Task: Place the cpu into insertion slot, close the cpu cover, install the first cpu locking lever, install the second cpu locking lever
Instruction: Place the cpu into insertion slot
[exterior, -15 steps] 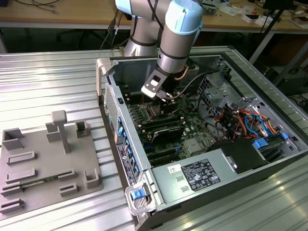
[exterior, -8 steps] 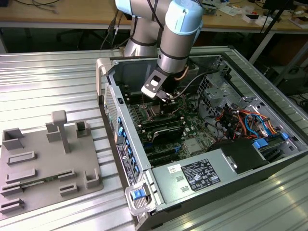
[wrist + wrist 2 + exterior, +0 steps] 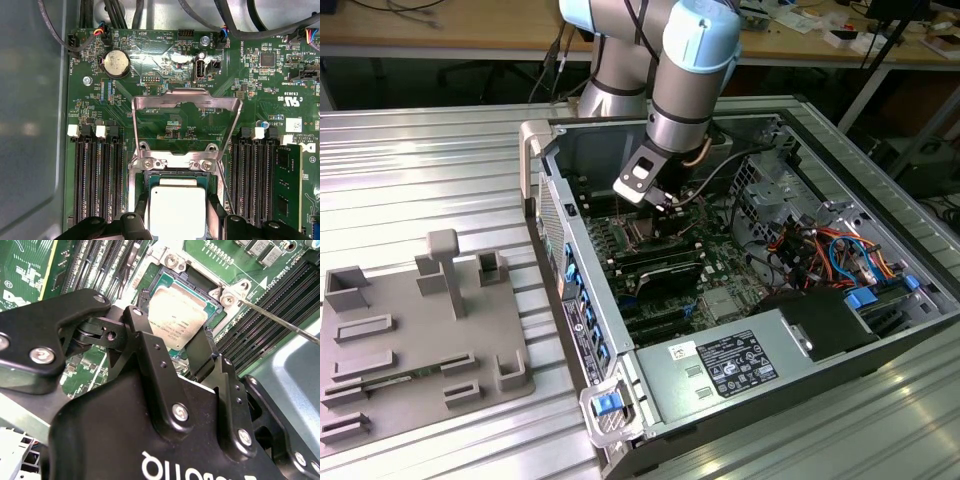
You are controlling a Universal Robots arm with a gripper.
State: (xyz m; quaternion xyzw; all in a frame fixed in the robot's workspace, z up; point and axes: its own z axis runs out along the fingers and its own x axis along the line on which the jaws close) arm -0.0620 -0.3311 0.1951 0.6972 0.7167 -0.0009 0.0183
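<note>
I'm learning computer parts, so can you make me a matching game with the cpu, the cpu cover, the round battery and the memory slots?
Things:
1. cpu
2. cpu cover
3. round battery
4. memory slots

Descriptions:
A. long and black
B. swung open, away from the socket
C. silver circle on the green board
D. silvery-tan square

Pairs: 1-D, 2-B, 3-C, 4-A

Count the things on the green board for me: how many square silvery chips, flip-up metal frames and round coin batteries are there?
cpu (square silvery chip): 1
cpu cover (metal frame, flipped up): 1
round coin battery: 1
Total: 3
</note>
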